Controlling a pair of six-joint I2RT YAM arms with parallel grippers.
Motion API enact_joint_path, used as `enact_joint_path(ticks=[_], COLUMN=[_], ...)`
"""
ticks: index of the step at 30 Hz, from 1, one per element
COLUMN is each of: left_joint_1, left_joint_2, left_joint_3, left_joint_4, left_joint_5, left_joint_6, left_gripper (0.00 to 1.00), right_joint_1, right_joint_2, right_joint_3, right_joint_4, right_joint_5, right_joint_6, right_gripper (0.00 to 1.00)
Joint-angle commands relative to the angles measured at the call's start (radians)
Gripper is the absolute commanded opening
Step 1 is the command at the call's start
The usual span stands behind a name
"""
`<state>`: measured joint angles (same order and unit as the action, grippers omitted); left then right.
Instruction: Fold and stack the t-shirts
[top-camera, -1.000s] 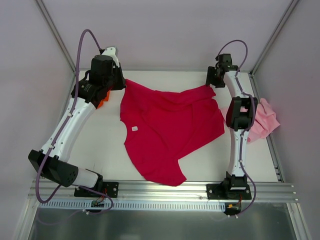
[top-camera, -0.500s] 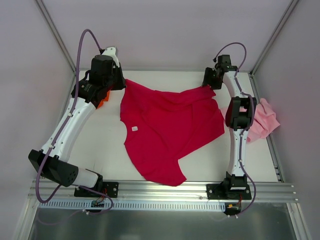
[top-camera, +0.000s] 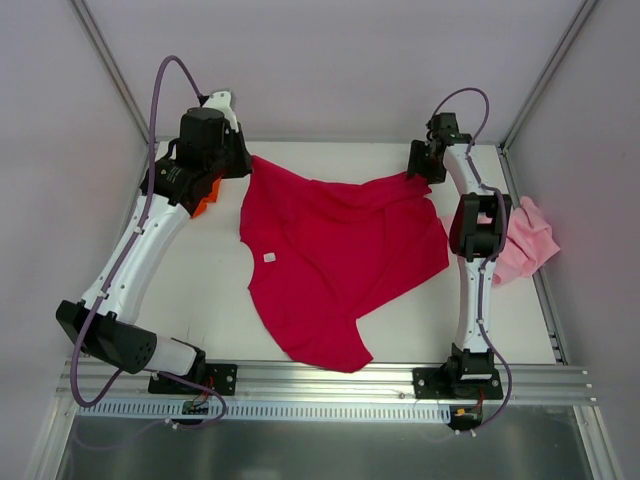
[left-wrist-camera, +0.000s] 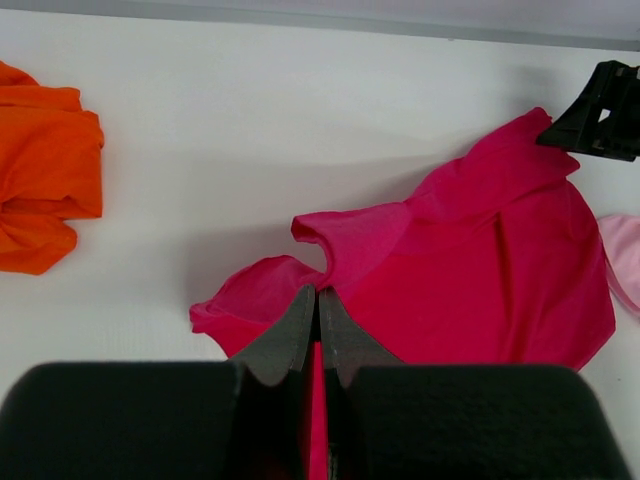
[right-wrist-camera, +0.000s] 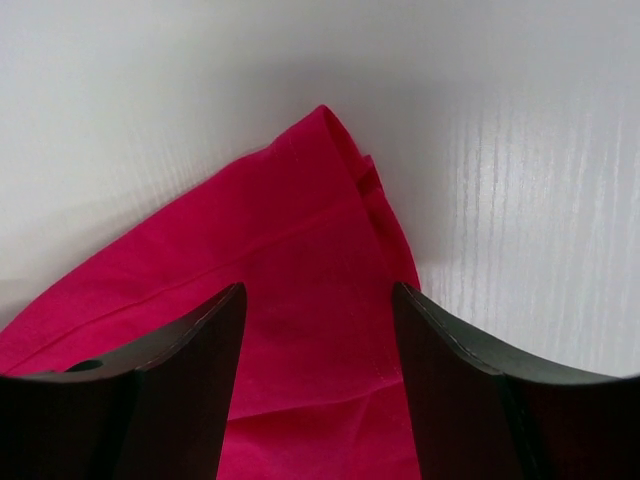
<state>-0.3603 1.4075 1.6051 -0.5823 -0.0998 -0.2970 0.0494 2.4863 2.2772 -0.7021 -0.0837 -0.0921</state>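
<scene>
While L gripper tight on crimson tee, R gripper agape above

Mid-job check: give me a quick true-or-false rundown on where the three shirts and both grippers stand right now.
1. The left gripper is shut on the crimson t-shirt. True.
2. The right gripper is clamped on that shirt too. False: its jaws stand open, poised over a corner of the cloth.
3. The orange t-shirt is stacked on the crimson one. False: it lies bunched on the left side, apart from it.
4. The pink t-shirt lies bunched on the right side of the scene. True.
5. The crimson t-shirt is neatly folded. False: it lies spread out and rumpled in the middle.
</scene>
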Motion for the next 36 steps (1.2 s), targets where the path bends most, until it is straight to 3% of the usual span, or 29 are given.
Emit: enact_joint_path(ticks=[1,7,16,26,28,29,32,34,36], left_joint_1=[-0.005,-0.006,-0.006,-0.006,-0.006,-0.006,-0.006,-0.006,-0.006], left_joint_2=[-0.016,-0.021,-0.027,-0.041,-0.039,-0.038,-0.036,-0.038,-0.041], left_joint_3=[0.039,0.033,0.038,0.032,0.033,0.033,0.030,0.029,0.029], left_joint_4=[-0.004,-0.017,-0.021,-0.025,-0.025,-0.025,-0.025,-0.025,-0.025], left_joint_5=[0.018,0.029,0.031,0.032,0.034,0.035,0.037,0.037,0.037], left_joint_6=[0.010,-0.001,0.006,0.007,0.007,0.007,0.007,0.009,0.013], left_gripper=[0.00,0.00,0.00,0.00,0.00,0.00,0.00,0.00,0.00], right_joint_1=[0.009,0.007,0.006,-0.002,-0.002,0.000,-0.002,-0.002,-0.002], right_joint_2=[-0.027,-0.046,-0.024,-0.032,-0.033,-0.035,-0.030,-0.029,-0.030], right_joint_3=[0.060,0.022,0.056,0.036,0.027,0.021,0.022,0.027,0.024], right_joint_4=[-0.016,-0.013,-0.054,-0.097,-0.094,-0.089,-0.089,-0.096,-0.106], right_joint_5=[0.064,0.163,0.130,0.019,0.010,0.009,-0.004,-0.005,-0.004], right_joint_6=[-0.018,-0.003,-0.017,-0.008,-0.003,0.002,0.008,0.005,0.002], right_gripper=[0.64,0.65,0.56,0.56,0.51,0.39,0.19,0.15,0.03])
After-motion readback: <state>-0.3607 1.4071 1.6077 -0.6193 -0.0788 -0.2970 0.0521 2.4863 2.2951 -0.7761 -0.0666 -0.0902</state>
